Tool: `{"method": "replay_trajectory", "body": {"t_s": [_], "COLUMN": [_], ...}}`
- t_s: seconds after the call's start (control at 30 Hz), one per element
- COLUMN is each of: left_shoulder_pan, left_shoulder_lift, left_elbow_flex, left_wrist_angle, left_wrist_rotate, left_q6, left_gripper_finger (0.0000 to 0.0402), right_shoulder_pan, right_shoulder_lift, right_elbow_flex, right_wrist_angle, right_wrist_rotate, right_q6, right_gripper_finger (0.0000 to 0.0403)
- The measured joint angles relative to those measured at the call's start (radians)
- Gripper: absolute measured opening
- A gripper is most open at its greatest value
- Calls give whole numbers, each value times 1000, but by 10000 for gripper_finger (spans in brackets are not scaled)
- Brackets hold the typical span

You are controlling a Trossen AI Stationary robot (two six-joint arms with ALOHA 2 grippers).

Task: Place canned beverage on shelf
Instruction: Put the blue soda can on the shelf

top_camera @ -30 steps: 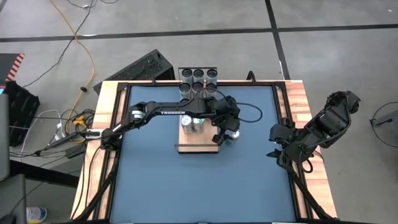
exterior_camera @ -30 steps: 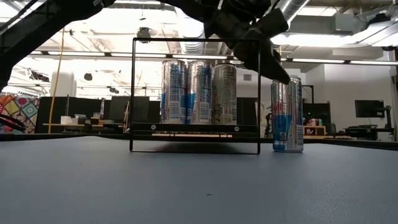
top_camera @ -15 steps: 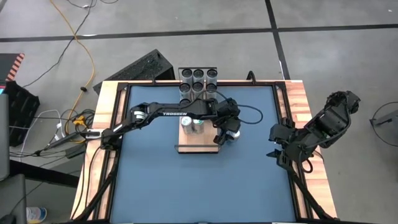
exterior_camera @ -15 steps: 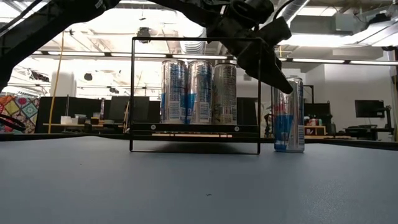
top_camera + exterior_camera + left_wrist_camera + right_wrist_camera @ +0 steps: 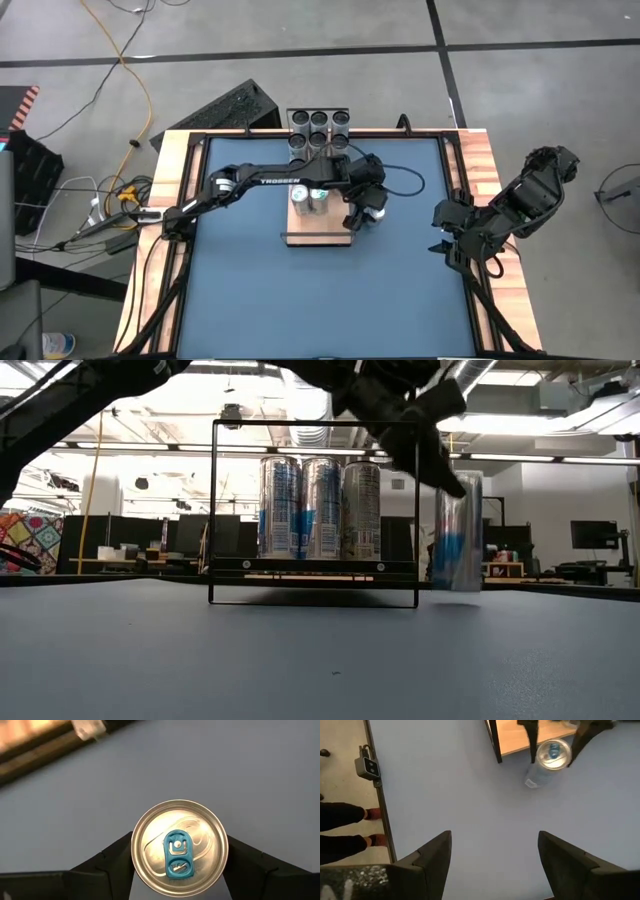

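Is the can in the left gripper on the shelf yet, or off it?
Off it. The can hangs just beside the shelf, clamped by the left gripper.

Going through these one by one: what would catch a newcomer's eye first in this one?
The left gripper closed on a silver can with a blue tab, just right of the shelf at mid-table. Several rows of cans already stand on that shelf. The right gripper waits open at the table's right edge.
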Motion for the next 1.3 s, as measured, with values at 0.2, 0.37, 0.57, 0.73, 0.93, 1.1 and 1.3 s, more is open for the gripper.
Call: {"method": "replay_trajectory", "body": {"t_s": [0.2,0.37,0.57,0.73,0.93,1.1,1.3], "left_shoulder_pan": [0,0,0,1,-16,-41,-73], "left_shoulder_lift": [0,-6,-114,-194,-211,-213,-214], "left_elbow_flex": [96,167,161,160,158,158,158], "left_wrist_angle": [-42,-109,-217,-339,-421,-364,-335], "left_wrist_rotate": [-31,-85,-178,-219,-150,-130,-56], "left_q6": [-17,-36,-169,-231,-232,-192,-115], "left_gripper_finger": [225,225,225,225,226,226,226], "right_shoulder_pan": [0,0,0,0,0,1,2], "right_shoulder_lift": [0,0,-1,-1,0,-1,-1], "right_elbow_flex": [0,0,0,0,0,0,0], "right_wrist_angle": [0,0,0,-1,0,0,0], "right_wrist_rotate": [9,17,22,47,67,67,67], "right_q6": [-3,-8,-26,-44,-49,-44,-49], "right_gripper_finger": [280,280,280,280,280,280,280]}}
